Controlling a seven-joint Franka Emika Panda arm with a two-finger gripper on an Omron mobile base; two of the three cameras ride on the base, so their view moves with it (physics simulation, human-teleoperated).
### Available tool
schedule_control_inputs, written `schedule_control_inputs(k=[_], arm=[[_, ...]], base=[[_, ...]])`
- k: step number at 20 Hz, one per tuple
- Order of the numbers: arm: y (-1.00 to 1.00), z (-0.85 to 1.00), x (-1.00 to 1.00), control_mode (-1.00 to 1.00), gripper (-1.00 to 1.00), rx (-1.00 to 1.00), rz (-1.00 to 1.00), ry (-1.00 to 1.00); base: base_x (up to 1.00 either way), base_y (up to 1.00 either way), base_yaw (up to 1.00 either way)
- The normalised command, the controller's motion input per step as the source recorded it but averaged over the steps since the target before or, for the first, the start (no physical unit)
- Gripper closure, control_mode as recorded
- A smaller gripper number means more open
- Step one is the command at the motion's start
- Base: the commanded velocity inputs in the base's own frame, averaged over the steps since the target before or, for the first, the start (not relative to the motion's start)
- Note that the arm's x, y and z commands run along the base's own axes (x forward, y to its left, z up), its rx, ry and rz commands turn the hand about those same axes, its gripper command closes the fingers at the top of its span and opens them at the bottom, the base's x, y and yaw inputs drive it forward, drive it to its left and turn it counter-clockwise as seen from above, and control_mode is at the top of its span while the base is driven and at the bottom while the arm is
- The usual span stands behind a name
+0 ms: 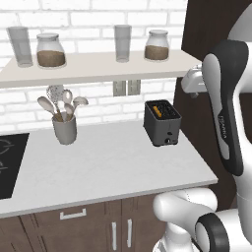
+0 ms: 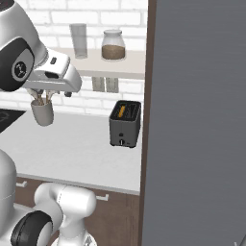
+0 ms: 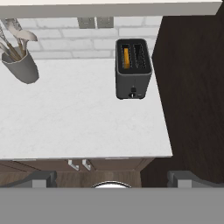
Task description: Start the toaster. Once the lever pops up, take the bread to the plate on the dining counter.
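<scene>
The toaster [image 1: 162, 122], a small dark grey boxy two-slot one with tiny knobs low on its front, sits right of centre in the left base view, at the right end of the white stone worktop [image 1: 103, 167]. Going left to right in that view: the black hob [image 1: 10, 165] at the left edge, the grey utensil cup with pale spoons [image 1: 64, 127], then the toaster beside the dark wood panel [image 1: 206, 44].

A golden-tan slice of bread [image 3: 126, 57] stands in the left slot, seen in the upper middle of the hand view.

The two-finger gripper [image 3: 111, 179] hangs well above and in front of the worktop; its fingertips [image 3: 43, 178] sit far apart at the bottom corners of the hand view, so the claw is released and grasps nothing.

By my reading, the first step is not yet begun. The next move calls for descending toward the toaster's front and pressing the lever down; I cannot make out the lever itself.
</scene>
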Motion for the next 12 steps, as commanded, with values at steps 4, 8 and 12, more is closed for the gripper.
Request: schedule_control_inputs(k=[4,8,12], arm=[[0.00,0.00,0.00,-1.00,-1.00,0.00,0.00,0.00],[0.00,0.00,0.00,-1.00,-1.00,0.00,0.00,0.00],[0.00,0.00,0.00,-1.00,-1.00,0.00,0.00,0.00]], base=[[0.00,0.00,0.00],[0.00,0.00,0.00],[0.00,0.00,0.00]])
